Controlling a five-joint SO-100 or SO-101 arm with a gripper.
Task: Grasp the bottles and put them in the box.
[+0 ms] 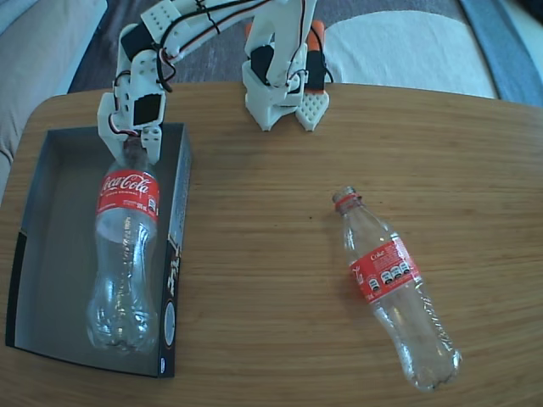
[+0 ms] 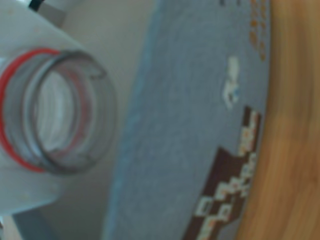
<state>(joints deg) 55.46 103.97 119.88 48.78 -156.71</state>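
In the fixed view the white fingers (image 1: 136, 146) sit at the far end of the box (image 1: 51, 254), clamped on the neck of one bottle (image 1: 125, 254). That bottle stretches away from the fingers toward the box's near end, inside the box along its right side, red label facing up. The wrist view looks straight into this bottle's open mouth (image 2: 65, 117), its red neck ring showing against a white finger (image 2: 25, 190); the box's outer side with printed markings (image 2: 200, 125) and the wooden counter (image 2: 290, 150) lie to the right. The second bottle (image 1: 392, 284) lies on the counter (image 1: 271, 254) well apart from the fingers, to the right of the box, its neck pointing toward the arm's base (image 1: 284, 93).
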